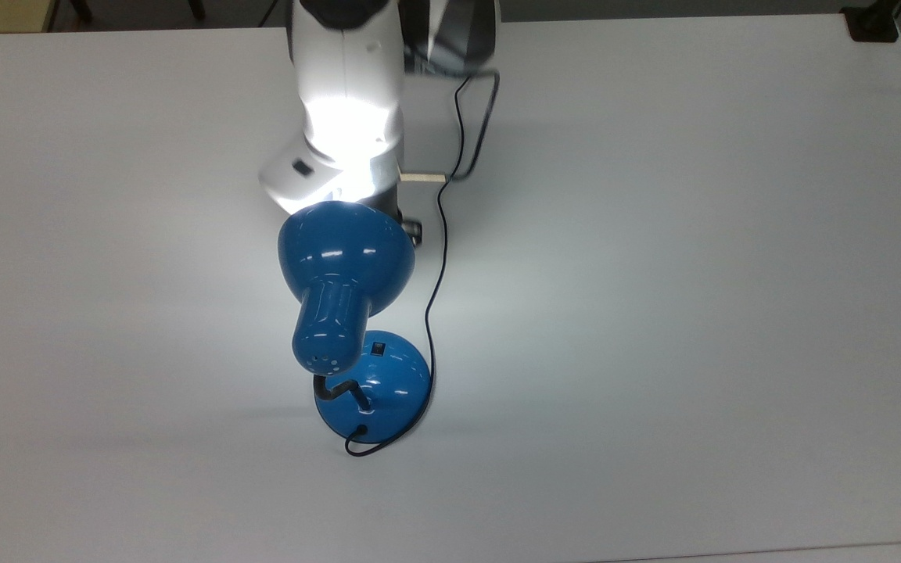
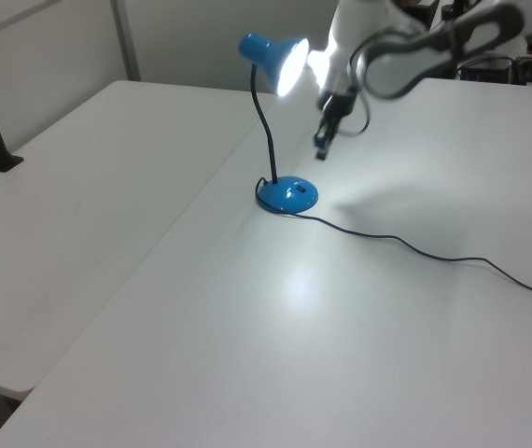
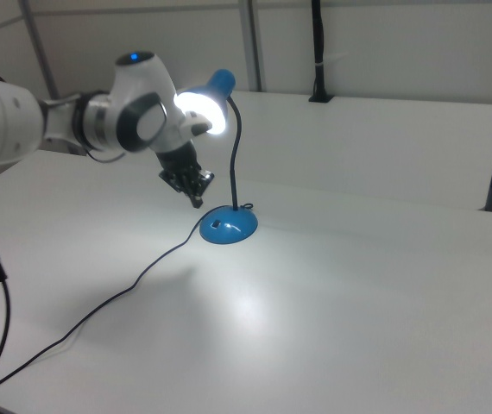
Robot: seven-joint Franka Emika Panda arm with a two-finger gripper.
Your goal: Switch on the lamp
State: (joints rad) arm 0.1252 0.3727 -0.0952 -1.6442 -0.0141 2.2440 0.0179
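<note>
Two broad white matte tables (image 2: 107,233) stand pushed together, a thin seam between them. A pale grey partition wall (image 3: 384,43) with metal uprights closes the room behind. At twelve o'clock on the right view's far table edge, a black clamped post (image 3: 318,52) rises. A soft bright pool of light (image 2: 303,285) lies on the tabletop.

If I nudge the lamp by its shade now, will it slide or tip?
The lamp would probably tip or flex before it slides: the shade sits high on a thin bent neck, out past the small round base. The neck looks bendable, so a push may just swing the shade. The glossy base on the smooth table could also skid.
</note>
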